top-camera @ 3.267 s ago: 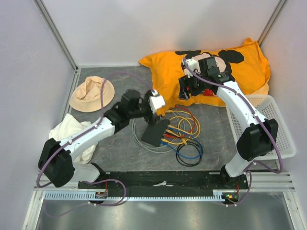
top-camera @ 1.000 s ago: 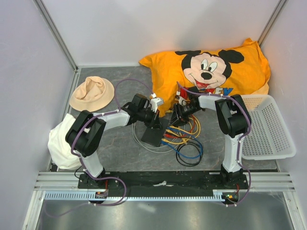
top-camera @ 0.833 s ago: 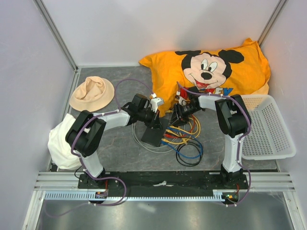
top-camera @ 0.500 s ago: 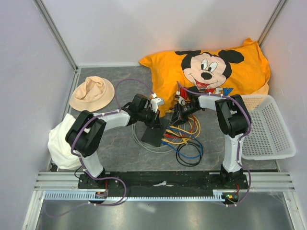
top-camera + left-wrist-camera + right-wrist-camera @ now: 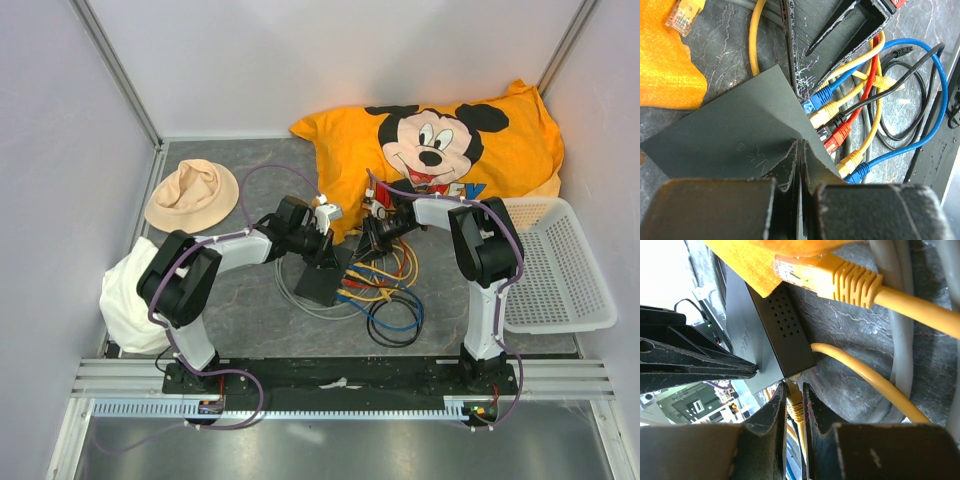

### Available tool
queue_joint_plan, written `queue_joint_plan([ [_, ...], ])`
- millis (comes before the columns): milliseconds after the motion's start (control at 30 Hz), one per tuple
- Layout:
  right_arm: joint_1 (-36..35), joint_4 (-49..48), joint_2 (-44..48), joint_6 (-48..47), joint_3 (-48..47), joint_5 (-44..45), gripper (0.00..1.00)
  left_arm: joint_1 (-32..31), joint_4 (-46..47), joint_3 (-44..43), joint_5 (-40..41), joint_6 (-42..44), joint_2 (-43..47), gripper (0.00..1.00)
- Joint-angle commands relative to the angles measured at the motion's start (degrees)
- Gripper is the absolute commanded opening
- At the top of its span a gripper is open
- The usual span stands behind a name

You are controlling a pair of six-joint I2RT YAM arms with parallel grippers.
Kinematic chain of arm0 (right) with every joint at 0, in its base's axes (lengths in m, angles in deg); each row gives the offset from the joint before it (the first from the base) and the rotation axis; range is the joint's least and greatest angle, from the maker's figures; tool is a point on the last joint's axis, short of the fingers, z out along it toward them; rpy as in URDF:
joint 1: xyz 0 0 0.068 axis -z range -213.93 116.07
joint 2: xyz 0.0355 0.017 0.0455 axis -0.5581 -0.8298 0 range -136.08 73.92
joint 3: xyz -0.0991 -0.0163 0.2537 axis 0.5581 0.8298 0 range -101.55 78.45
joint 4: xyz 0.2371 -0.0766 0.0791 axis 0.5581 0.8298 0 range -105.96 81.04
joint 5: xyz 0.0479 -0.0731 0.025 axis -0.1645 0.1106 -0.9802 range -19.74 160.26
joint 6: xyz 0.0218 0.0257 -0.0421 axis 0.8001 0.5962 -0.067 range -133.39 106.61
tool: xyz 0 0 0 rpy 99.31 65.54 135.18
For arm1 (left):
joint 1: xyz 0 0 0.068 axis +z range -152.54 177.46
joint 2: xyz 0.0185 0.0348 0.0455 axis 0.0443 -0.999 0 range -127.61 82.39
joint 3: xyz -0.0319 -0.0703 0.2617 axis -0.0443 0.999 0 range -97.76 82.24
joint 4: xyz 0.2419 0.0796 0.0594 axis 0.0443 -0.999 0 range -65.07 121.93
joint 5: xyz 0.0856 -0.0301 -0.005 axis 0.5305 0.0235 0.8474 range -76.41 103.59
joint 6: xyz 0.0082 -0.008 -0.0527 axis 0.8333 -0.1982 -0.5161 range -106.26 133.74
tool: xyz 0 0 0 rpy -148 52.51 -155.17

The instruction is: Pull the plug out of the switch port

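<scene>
The switch [image 5: 322, 282] is a flat dark grey box lying mid-table, with several coloured plugs in the sockets along its right side. My left gripper [image 5: 327, 253] is shut, and its tips [image 5: 801, 145] press on the switch's top [image 5: 735, 135]. My right gripper [image 5: 368, 244] reaches in from the right. In the right wrist view its jaws [image 5: 794, 388] are closed on a yellow plug [image 5: 798, 409] seated at the corner of the switch [image 5: 782, 335]. The left fingers [image 5: 695, 365] show at that view's left.
A tangle of yellow, red, blue and black cables [image 5: 388, 300] lies right of the switch. A loose yellow plug [image 5: 830, 277] rests by the orange Mickey pillow [image 5: 450, 140]. A white mesh basket [image 5: 560, 270] sits right, with a beige hat [image 5: 190, 195] and white cloth [image 5: 125, 290] left.
Both arms came down from higher up to the switch. Over the last second the right jaws narrowed onto the yellow plug, while the left gripper stayed shut and still.
</scene>
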Motion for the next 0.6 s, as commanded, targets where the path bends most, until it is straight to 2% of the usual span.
queue_joint_plan([
  [0, -0.15, 0.03, -0.75, -5.83, -0.84, 13.95, 0.00, -1.07, -6.88, 1.57, 6.78, 2.82, -4.72, 0.02],
  [400, -0.59, 2.23, 0.12, -12.25, -2.59, 17.20, 0.00, -1.07, -7.50, 0.69, 6.35, 2.73, -5.07, 0.01],
  [567, -0.50, 3.81, 1.09, -13.84, -2.34, 15.90, 0.00, -1.07, -7.59, 1.04, 6.34, 3.26, -5.42, 0.02],
])
